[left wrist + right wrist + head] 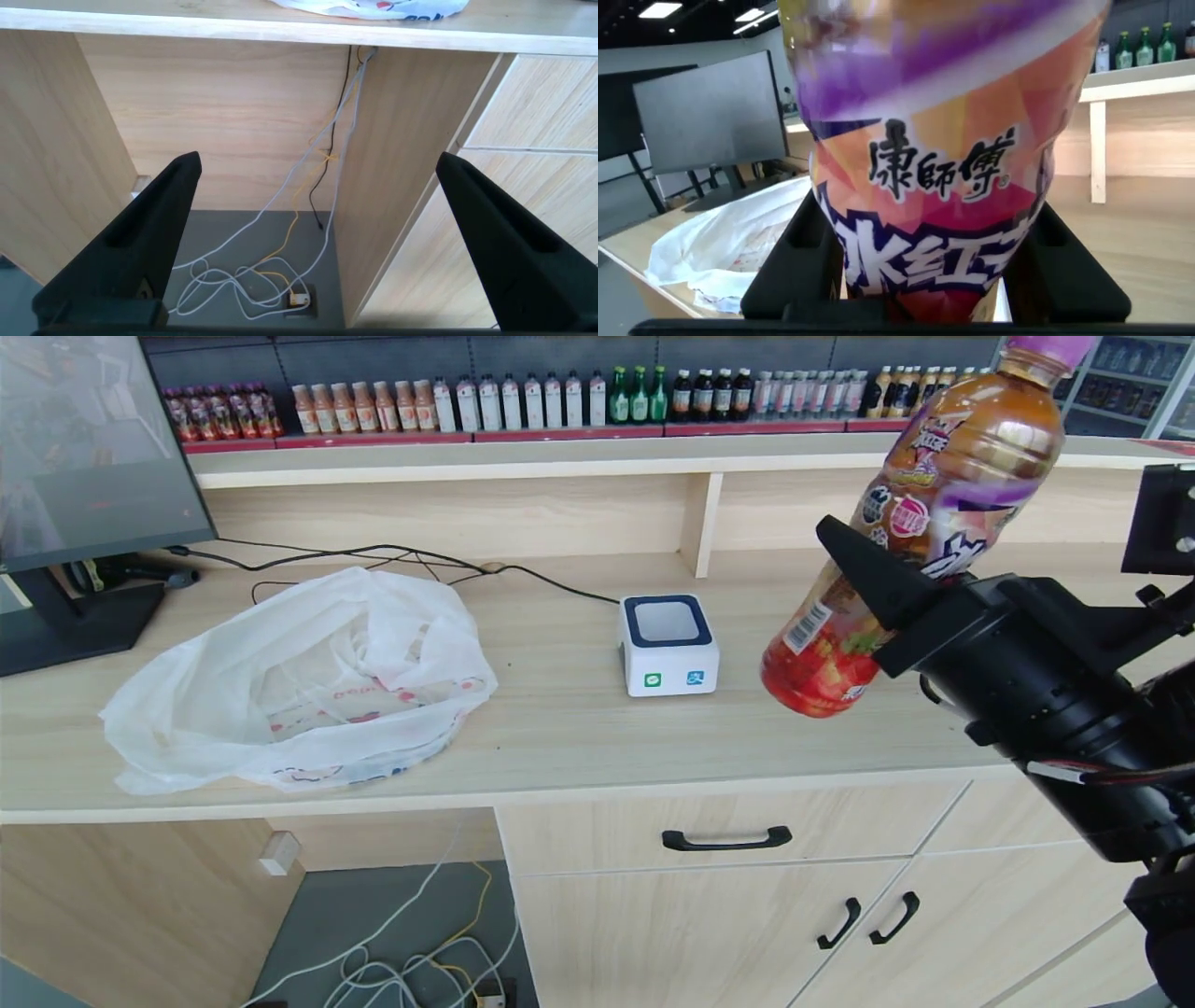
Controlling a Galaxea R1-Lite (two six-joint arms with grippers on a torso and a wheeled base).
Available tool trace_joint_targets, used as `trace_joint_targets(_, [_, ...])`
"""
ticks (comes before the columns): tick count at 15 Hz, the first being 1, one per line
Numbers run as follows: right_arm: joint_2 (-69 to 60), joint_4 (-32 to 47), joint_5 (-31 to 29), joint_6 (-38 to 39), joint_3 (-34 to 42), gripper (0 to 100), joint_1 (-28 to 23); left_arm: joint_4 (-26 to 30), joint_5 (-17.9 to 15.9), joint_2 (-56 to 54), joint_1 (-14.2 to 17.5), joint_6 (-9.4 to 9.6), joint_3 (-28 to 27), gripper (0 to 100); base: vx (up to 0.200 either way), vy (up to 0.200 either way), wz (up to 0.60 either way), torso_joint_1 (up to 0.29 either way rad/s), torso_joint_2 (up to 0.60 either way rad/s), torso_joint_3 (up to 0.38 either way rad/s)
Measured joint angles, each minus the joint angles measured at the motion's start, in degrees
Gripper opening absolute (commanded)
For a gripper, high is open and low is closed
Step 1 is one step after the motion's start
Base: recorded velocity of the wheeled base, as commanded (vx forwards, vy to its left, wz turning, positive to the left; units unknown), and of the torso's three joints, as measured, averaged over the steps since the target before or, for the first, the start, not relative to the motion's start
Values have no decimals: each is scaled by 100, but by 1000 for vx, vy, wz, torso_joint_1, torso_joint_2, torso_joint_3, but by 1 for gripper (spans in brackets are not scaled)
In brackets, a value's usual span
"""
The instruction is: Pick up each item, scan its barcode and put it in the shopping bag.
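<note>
head: down onto counter (579,747) | left wrist: low, under-counter | right wrist: bottle (943,140) close; bag (710,247) probably shared

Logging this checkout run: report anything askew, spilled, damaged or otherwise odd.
Nothing spilled or damaged. The bottle leans in the right gripper above the counter, right of the scanner; the shopping bag lies slumped open on it. Neither looks wrong.

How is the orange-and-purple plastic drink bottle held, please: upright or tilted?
Tilted: the plastic drink bottle leans in the right gripper, purple cap high toward the robot's right, red base lower, clear of the wooden counter.
</note>
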Motion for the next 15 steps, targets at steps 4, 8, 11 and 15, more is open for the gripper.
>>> trace_joint_targets(4, [6,-180,0,-33,339,0,-22,0,1,0,1,-16,0,100,0,0,0,0,0,0])
trace_joint_targets(8, [4,-184,-5,-51,404,0,-26,0,0,0,6,-18,0,100,0,0,0,0,0,0])
trace_joint_targets(11, [9,-182,-9,-44,489,0,-30,0,1,0,4,-27,0,100,0,0,0,0,0,0])
trace_joint_targets(15, [30,-208,-9,-29,502,0,-56,0,0,0,9,-27,0,100,0,200,0,1,1,0])
